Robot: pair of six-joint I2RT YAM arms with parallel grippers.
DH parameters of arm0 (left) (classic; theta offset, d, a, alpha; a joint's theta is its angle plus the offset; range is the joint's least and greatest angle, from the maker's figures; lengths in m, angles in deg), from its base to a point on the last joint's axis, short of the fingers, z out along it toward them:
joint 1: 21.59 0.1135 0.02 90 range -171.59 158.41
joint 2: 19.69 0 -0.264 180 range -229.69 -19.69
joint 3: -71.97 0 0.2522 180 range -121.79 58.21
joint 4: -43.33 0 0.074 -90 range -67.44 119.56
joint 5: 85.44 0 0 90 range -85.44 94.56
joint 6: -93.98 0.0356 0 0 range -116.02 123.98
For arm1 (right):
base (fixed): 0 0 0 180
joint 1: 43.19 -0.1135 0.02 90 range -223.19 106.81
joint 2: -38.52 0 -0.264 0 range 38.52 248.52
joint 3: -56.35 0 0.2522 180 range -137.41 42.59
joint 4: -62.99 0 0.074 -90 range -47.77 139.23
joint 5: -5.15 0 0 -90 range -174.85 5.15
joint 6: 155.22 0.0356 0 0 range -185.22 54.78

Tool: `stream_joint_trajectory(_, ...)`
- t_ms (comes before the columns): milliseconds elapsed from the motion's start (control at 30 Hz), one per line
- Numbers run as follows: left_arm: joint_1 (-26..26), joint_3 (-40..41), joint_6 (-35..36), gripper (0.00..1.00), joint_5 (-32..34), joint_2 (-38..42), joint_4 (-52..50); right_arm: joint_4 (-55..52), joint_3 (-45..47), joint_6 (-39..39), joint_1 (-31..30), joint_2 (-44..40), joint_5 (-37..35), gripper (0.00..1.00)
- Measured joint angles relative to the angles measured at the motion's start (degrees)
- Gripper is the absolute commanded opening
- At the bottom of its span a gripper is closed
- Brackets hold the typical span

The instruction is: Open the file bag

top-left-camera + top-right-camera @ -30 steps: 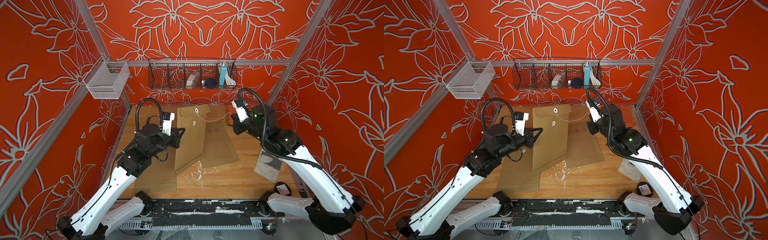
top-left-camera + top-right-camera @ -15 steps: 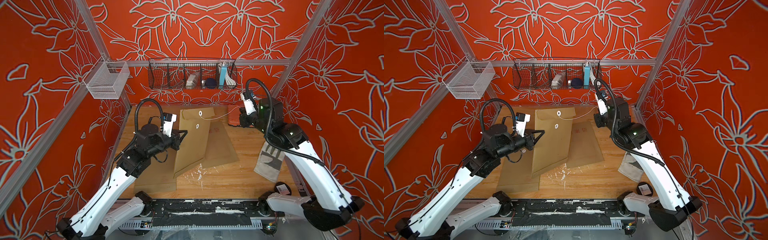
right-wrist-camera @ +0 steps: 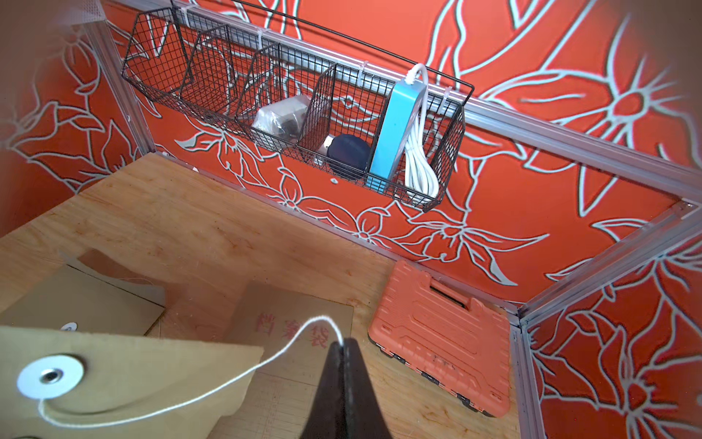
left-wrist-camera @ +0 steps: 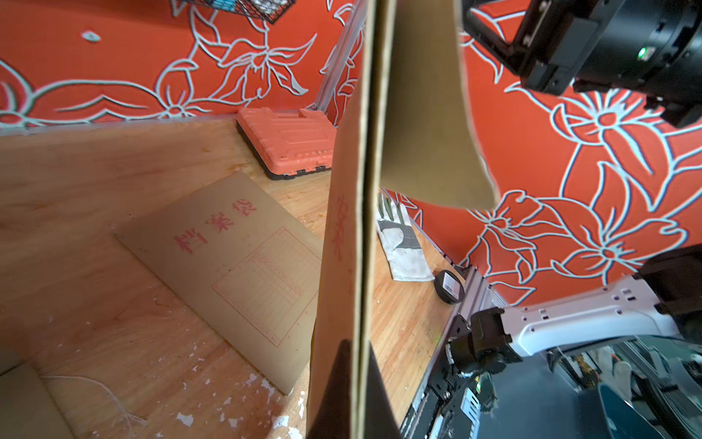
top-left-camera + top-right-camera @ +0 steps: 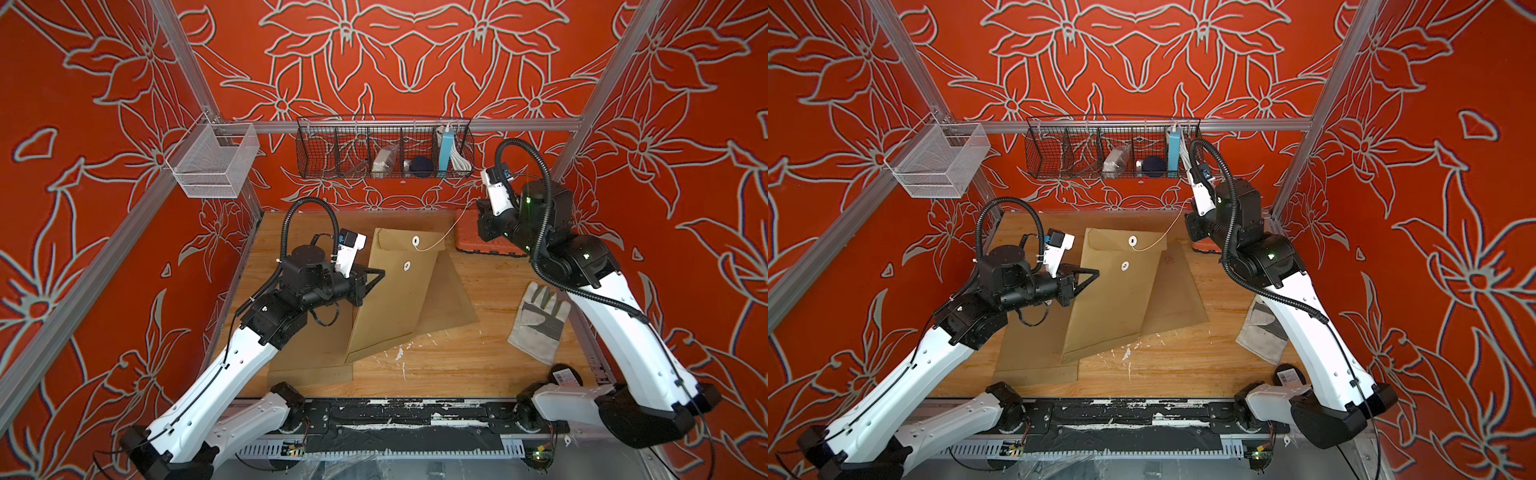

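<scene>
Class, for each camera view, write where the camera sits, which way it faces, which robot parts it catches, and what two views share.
Top views: high over the front edge, looking down at the table and back wall; left arm and right arm both show.
Left wrist: on the left arm, looking past the left gripper, shut on the lifted file bag, toward the right arm.
Right wrist: on the right arm, facing the wire basket; right gripper pinches the string.
Shared: both wrist views show the orange case.

bright, even light; wrist edges blurred
</scene>
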Motion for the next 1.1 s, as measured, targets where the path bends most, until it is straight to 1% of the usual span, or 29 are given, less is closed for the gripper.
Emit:
stream_joint_trajectory(200, 0.00, 0.00, 0.00, 0.00, -3.10, -0.22, -0.09, 0.28, -4.02, -0.33, 0.00, 3.32, 3.43, 0.00)
stream_joint_trajectory(400, 0.00, 0.00, 0.00, 0.00, -5.18, -0.22, -0.15, 0.52, -6.32, -0.33, 0.02, 6.56, 9.94, 0.00)
stream_joint_trajectory(433, 0.00, 0.00, 0.00, 0.00, -5.55, -0.22, -0.13, 0.57, -6.32, -0.31, 0.02, 6.93, 11.10, 0.01)
stream_joint_trajectory(500, 0.00, 0.00, 0.00, 0.00, -6.16, -0.22, -0.09, 0.74, -6.32, -0.20, 0.02, 7.76, 12.81, 0.07)
stream_joint_trajectory(567, 0.00, 0.00, 0.00, 0.00, -6.80, -0.22, 0.11, 0.79, -6.32, 0.52, 0.22, 8.81, 13.53, 0.16)
stream_joint_trajectory(667, 0.04, 0.00, -0.04, 0.00, -7.69, -0.15, 0.55, 0.26, -6.34, 2.86, 1.46, 10.95, 14.93, 0.31)
stream_joint_trajectory(800, 1.27, 0.00, -0.68, 0.00, -9.88, 0.07, 1.79, -1.18, -6.21, 7.56, 5.03, 13.75, 17.44, 0.54)
stream_joint_trajectory(833, 1.88, 0.00, -1.07, 0.00, -10.67, 0.15, 2.14, -1.68, -6.14, 8.87, 6.10, 14.23, 18.38, 0.58)
stream_joint_trajectory(967, 4.46, 0.00, -2.75, 0.00, -14.32, 0.63, 4.52, -3.74, -5.99, 13.57, 9.60, 15.30, 21.64, 0.68)
stream_joint_trajectory(1100, 7.65, 0.66, -5.86, 0.00, -18.84, 1.42, 8.98, -3.74, -2.56, 18.23, 13.11, 15.30, 25.40, 0.81)
